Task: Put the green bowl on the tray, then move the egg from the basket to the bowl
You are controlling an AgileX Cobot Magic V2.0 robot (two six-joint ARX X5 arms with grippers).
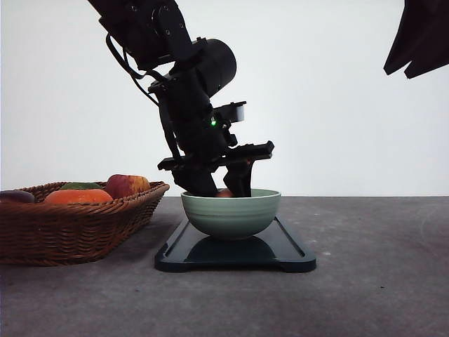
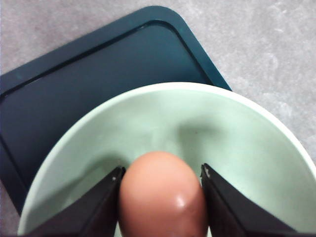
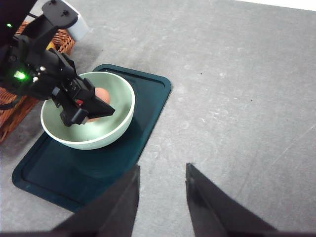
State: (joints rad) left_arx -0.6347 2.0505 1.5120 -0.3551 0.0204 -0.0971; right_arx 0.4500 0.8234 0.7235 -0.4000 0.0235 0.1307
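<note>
Egg (image 2: 162, 195) clamped between the left gripper's (image 3: 89, 109) 2 fingers, inside the green bowl (image 1: 231, 212).
Bowl sits on the tray (image 1: 291, 251) beneath; right gripper (image 3: 163, 197) hovers apart, fingers spread, holding nothing.

Light is bright, even and diffuse, with the front view's white backdrop nearly blown out. Soft shadows pool under the green bowl (image 1: 231, 215) on the glossy tray (image 1: 291, 254). The egg (image 2: 163, 200) carries a small glare spot (slightly soft, so close up).
</note>
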